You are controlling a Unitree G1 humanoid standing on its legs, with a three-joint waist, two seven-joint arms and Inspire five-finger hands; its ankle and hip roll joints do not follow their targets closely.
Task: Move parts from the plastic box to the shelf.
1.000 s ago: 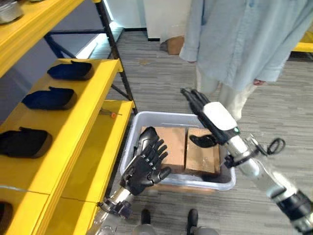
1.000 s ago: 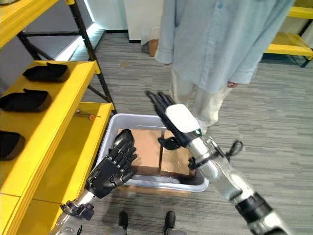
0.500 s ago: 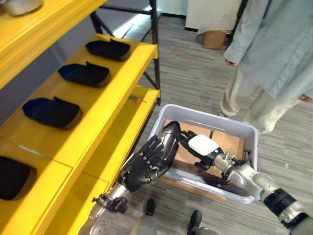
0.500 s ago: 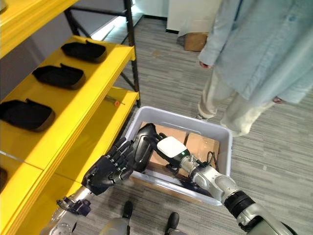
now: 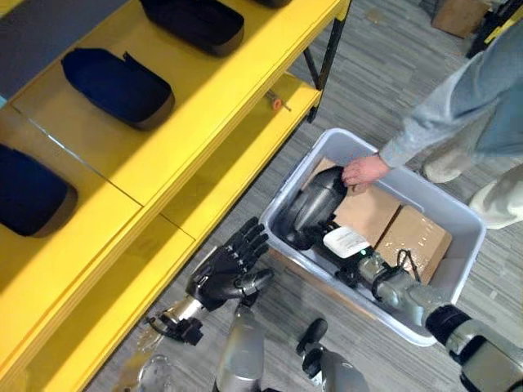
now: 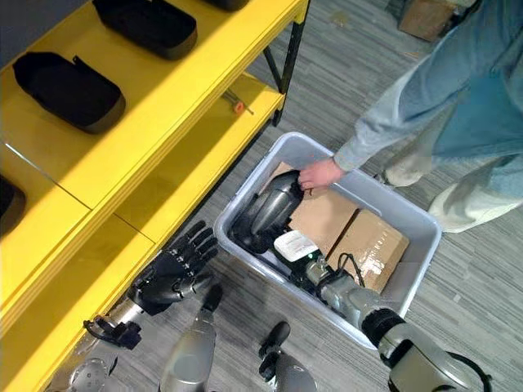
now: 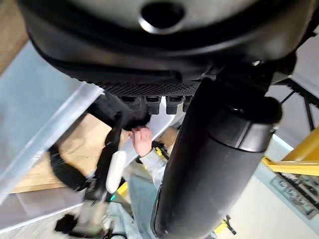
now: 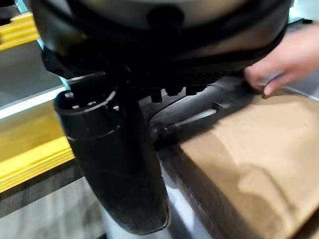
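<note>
Shelf [image 5: 204,106]: yellow, left; dark parts lie in a row on it.
Plastic box [image 5: 458,269]: grey, on the floor right of the shelf; cardboard packs [image 5: 413,241] inside.
Part [image 5: 315,204]: dark, curved, in the box's left end; a person's hand [image 5: 364,170] grips its far end.
Right robot hand [image 5: 343,245]: inside the box, just near of the part; fingers spread.
Left robot hand [image 5: 225,269]: outside the box, near-left of it, fingers spread, holding nothing.
Right wrist view: person's fingers at the part's end on cardboard.

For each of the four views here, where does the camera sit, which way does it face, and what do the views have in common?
Left eye view: on the head, looking down at the plastic box and yellow shelf; left hand beside the box.
Right eye view: on the head, same scene slightly offset; right hand in the box.
Left wrist view: along the left hand toward the box.
Right wrist view: along the right hand at the dark part.
Shared: a person's hand on the part.
</note>
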